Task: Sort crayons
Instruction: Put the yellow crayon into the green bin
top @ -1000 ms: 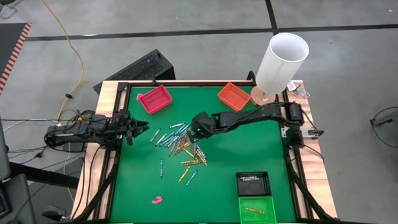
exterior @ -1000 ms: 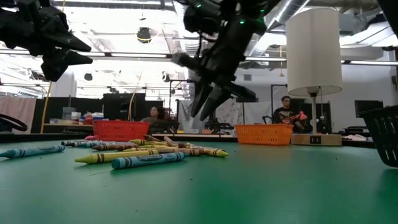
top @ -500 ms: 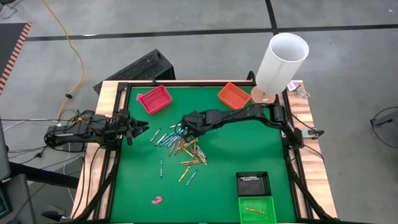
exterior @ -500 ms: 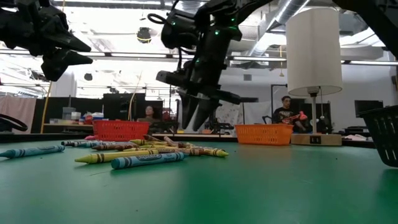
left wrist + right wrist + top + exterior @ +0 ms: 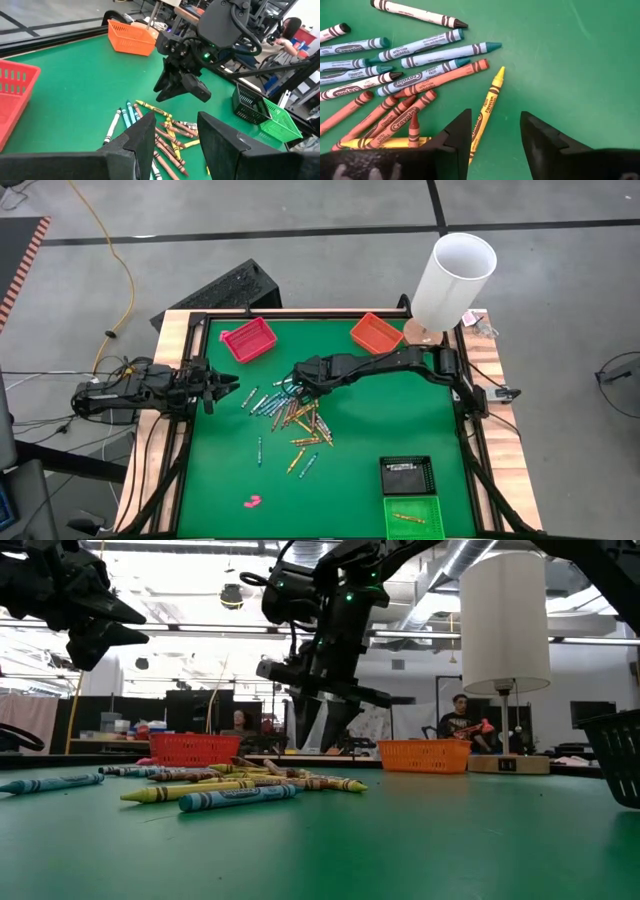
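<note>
Right wrist view: the right gripper (image 5: 492, 137) has its jaws spread and empty; a yellow crayon (image 5: 486, 111) lies between them, tip pointing away, its wrapper reading "Crayola".
Crayons just beyond the jaws: the crayons (image 5: 395, 80) fan out to one side in teal, reddish-brown and white; "Crayola" reads on several wrappers, the smaller print is too fine to read.
Cut off: some crayons run under the dark fingers or out of the picture.
Left wrist view: the left gripper (image 5: 175, 145) has its jaws apart with nothing in them; past them lie the crayons (image 5: 155, 130), then the right gripper (image 5: 180, 85) hanging above the heap.
Beyond: a green tray (image 5: 280, 120) beside a black tray (image 5: 250, 102), and an orange tray (image 5: 131, 36) farther off.
Low view: the nearest crayons (image 5: 240, 795) carry labels too small to read; the lamp (image 5: 504, 625) stands behind.
High view: the crayons (image 5: 295, 415) sit mid-table, directly beneath the right gripper's jaws; the left gripper (image 5: 225, 392) waits at the table's left edge; a pink lump (image 5: 252, 501) lies apart.
</note>
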Tool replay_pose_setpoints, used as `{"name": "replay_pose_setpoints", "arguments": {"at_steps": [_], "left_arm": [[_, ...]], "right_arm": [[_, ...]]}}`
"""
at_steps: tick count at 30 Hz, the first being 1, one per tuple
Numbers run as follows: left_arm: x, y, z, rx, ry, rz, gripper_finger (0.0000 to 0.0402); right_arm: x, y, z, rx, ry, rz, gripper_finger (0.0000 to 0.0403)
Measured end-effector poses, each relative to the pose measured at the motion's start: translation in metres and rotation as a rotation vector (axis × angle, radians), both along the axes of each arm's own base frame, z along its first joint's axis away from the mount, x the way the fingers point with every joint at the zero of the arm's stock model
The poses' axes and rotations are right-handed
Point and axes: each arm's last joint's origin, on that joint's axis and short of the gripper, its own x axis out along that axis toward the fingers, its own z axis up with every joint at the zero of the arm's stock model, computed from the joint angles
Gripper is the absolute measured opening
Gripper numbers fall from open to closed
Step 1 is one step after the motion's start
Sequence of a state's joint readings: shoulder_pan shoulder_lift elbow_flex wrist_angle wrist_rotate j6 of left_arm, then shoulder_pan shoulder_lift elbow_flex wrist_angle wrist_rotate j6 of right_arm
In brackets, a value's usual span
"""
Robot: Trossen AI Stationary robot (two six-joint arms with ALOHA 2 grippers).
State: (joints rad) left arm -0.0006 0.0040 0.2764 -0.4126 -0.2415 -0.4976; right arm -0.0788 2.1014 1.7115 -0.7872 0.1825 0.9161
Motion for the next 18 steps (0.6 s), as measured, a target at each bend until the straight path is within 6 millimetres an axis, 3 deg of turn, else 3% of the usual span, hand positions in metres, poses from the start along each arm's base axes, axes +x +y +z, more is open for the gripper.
{"name": "replay_pose_setpoints", "arguments": {"at_steps": [7, 13, 18], "left_arm": [[0.000, 0.000, 0.000, 0.004, 0.001, 0.000, 0.0135], [0.000, 0.000, 0.000, 0.005, 0.002, 0.000, 0.0135], [0.000, 0.000, -0.001, 0.004, 0.010, 0.000, 0.0135]], "right_arm": [[0.003, 0.002, -0.008, 0.006, 0.007, 0.007, 0.0151], [0.008, 0.006, -0.026, 0.029, 0.036, 0.022, 0.0150], [0.007, 0.006, -0.027, 0.030, 0.049, 0.018, 0.0148]]}}
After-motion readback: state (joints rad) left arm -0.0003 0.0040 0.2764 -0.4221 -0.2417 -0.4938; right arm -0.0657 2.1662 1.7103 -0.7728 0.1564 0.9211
